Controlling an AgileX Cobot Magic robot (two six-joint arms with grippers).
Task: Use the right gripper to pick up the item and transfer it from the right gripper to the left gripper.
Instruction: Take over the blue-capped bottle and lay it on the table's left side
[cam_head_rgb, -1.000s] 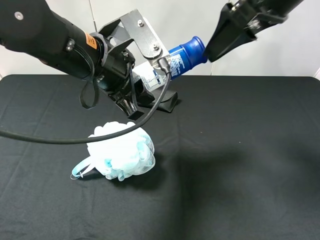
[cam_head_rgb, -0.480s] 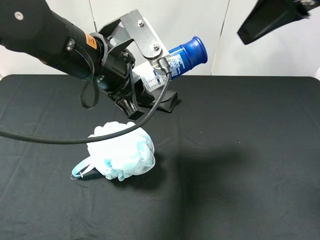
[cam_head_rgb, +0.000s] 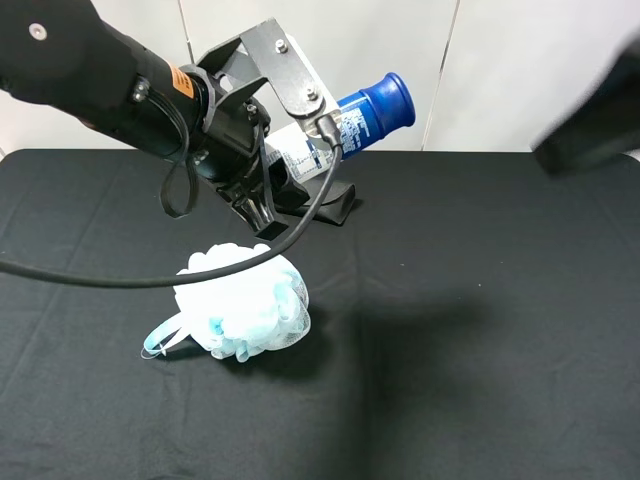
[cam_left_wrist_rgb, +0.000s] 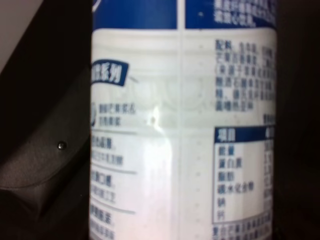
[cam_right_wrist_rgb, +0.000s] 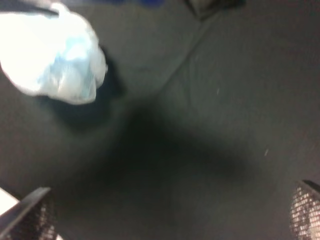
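The drink bottle (cam_head_rgb: 365, 112) is held in the air, tilted, its dark blue cap pointing up and right. My left gripper (cam_head_rgb: 270, 175), with the silver bracket plate and orange label, is shut on the bottle's white body. The left wrist view is filled by the bottle's label (cam_left_wrist_rgb: 182, 125). My right gripper (cam_head_rgb: 590, 135) is a blurred black shape at the far right edge, well away from the bottle. Its two fingertips (cam_right_wrist_rgb: 30, 215) stand wide apart and empty in the right wrist view.
A fluffy light-blue bath sponge (cam_head_rgb: 243, 303) lies on the black table (cam_head_rgb: 480, 350) below the left gripper; it also shows in the right wrist view (cam_right_wrist_rgb: 55, 52). A flat black glasses case (cam_head_rgb: 335, 205) lies behind, under the bottle.
My right gripper has pulled away from the bottle's cap, moving right and then down to the frame's right edge. The left gripper and bottle have not moved.
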